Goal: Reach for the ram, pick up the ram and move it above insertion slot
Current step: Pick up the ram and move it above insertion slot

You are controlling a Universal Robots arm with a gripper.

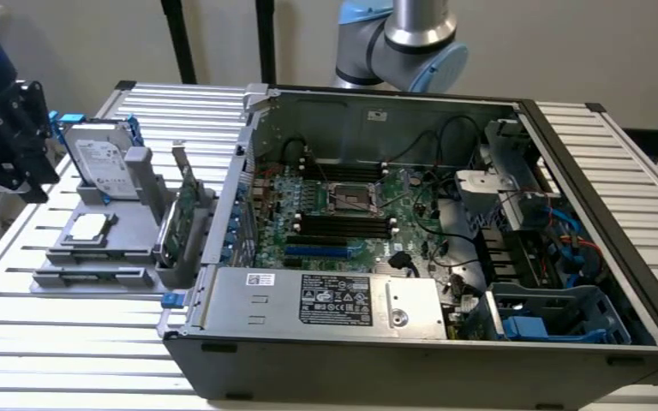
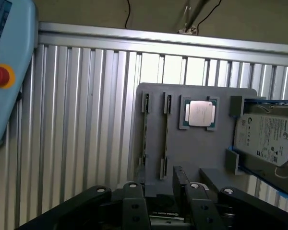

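Observation:
A grey holder tray (image 2: 201, 153) carries two narrow slots. A thin dark stick, the ram (image 2: 145, 134), stands edge-on in one of them, and a second one (image 2: 166, 136) stands beside it. My gripper (image 2: 163, 203) hovers above the tray's edge, fingers (image 2: 134, 203) apart and nothing held; the ram lies a short way ahead of the fingertips. In the exterior view the gripper (image 1: 18, 158) hangs over the tray's (image 1: 89, 278) left side. The motherboard's long black memory slots (image 1: 341, 224) lie inside the open computer case (image 1: 421, 342), far from the gripper.
On the tray sit a silver processor chip (image 2: 200, 114), a silver hard drive with blue rails (image 2: 265, 139) and an upright green expansion card (image 1: 181, 214). A blue pendant with a red button (image 2: 0, 76) lies beside the tray on the slatted aluminium table (image 2: 86, 120).

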